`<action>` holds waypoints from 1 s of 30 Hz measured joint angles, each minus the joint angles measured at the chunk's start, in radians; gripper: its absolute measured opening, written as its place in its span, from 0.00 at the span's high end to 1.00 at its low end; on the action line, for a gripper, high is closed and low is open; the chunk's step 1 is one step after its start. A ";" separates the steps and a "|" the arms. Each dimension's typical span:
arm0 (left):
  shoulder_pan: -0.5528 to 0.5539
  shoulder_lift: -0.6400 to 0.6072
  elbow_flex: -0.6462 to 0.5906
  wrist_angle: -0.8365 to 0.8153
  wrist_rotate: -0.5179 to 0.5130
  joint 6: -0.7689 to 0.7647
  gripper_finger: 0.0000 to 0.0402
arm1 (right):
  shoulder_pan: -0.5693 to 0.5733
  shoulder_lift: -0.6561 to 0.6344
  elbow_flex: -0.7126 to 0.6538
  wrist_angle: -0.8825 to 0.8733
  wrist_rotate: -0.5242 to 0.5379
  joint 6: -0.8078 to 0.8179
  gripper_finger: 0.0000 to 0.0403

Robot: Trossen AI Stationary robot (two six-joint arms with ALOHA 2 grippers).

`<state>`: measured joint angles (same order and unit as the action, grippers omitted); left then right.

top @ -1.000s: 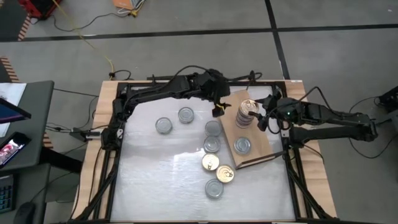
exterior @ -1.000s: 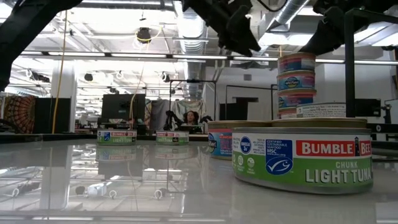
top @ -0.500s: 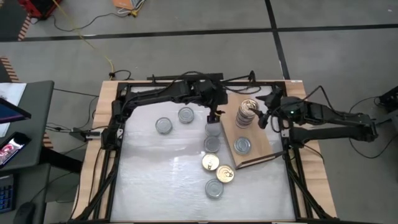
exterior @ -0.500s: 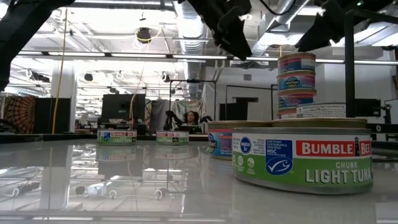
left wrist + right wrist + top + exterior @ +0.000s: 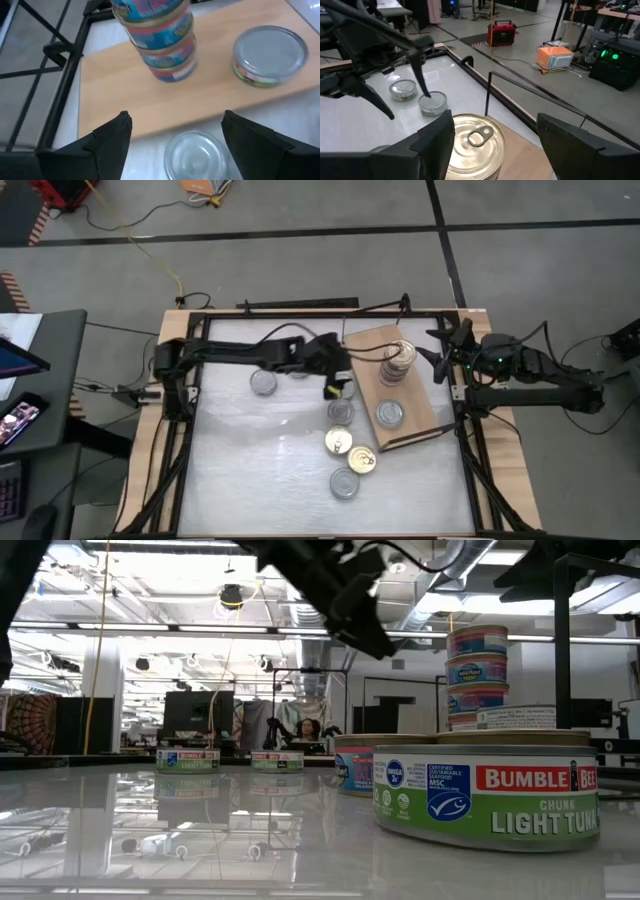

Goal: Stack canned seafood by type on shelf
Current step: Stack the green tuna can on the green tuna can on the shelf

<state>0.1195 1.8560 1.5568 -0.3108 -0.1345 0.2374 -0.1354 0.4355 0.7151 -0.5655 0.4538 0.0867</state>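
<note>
My fingers are wide apart and hold nothing.

My left fingers [image 5: 172,145] hang spread over a silver-lidded tin [image 5: 194,155] on the tabletop [image 5: 260,460], just beside the shelf [image 5: 220,95]. My right fingers [image 5: 495,145] hang apart by the stack of tins [image 5: 395,363] on the shelf. The tin looks small, hard and smooth, maybe slippery, so I would pinch its round sides. A near tin [image 5: 487,802] says "BUMBLE BEE CHUNK LIGHT TUNA".
</note>
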 joint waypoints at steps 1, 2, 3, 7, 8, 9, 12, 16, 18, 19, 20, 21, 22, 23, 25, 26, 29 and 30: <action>-0.010 -0.030 -0.049 0.024 -0.010 -0.010 0.27 | 0.002 0.000 0.000 0.000 0.000 0.000 0.24; -0.020 -0.057 -0.096 0.045 -0.026 -0.015 0.27 | 0.005 0.001 0.000 -0.002 0.000 0.000 0.24; -0.032 -0.087 -0.141 0.064 -0.033 -0.017 0.27 | 0.005 0.004 0.000 -0.002 0.000 0.000 0.24; -0.102 -0.178 -0.313 0.107 0.004 -0.006 0.27 | 0.005 0.017 0.000 0.005 0.000 0.000 0.24; -0.125 -0.189 -0.348 0.106 0.026 0.005 0.27 | 0.004 0.018 0.000 0.005 0.000 0.000 0.24; -0.148 -0.195 -0.380 0.105 0.035 0.019 0.27 | 0.004 0.022 0.000 0.009 0.000 0.000 0.24; -0.216 -0.196 -0.458 0.097 0.035 0.081 0.27 | 0.004 0.030 0.000 0.025 -0.001 0.001 0.24; -0.282 -0.183 -0.513 0.154 -0.086 0.085 0.27 | 0.004 0.044 0.000 0.050 -0.001 0.004 0.24; -0.294 -0.170 -0.518 0.219 -0.176 0.079 0.27 | 0.004 0.054 0.000 0.053 -0.001 0.012 0.24; -0.295 -0.167 -0.517 0.236 -0.206 0.087 0.27 | 0.004 0.061 0.000 0.053 -0.001 0.015 0.24; -0.295 -0.167 -0.518 0.241 -0.215 0.102 0.27 | 0.004 0.070 0.000 0.054 -0.001 0.018 0.24; -0.292 -0.168 -0.519 0.258 -0.208 0.121 0.27 | 0.004 0.078 0.000 0.054 -0.001 0.019 0.24; -0.287 -0.168 -0.518 0.281 -0.185 0.140 0.27 | 0.004 0.084 0.000 0.053 -0.001 0.019 0.24; -0.282 -0.169 -0.517 0.293 -0.162 0.156 0.27 | 0.004 0.089 0.000 0.051 -0.002 0.019 0.24; -0.268 -0.169 -0.517 0.299 -0.134 0.169 0.27 | 0.004 0.105 0.000 0.051 -0.002 0.019 0.24; -0.261 -0.169 -0.517 0.302 -0.126 0.170 0.27 | 0.005 0.111 0.000 0.050 -0.003 0.019 0.24; -0.228 -0.164 -0.517 0.306 -0.066 0.169 0.27 | 0.005 0.124 -0.001 0.050 -0.003 0.019 0.24; -0.221 -0.150 -0.517 0.321 -0.039 0.166 0.27 | 0.005 0.128 -0.001 0.050 -0.003 0.019 0.24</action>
<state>-0.1011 1.7056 1.0397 0.0101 -0.1733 0.4034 -0.1307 0.5637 0.7143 -0.5158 0.4503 0.1055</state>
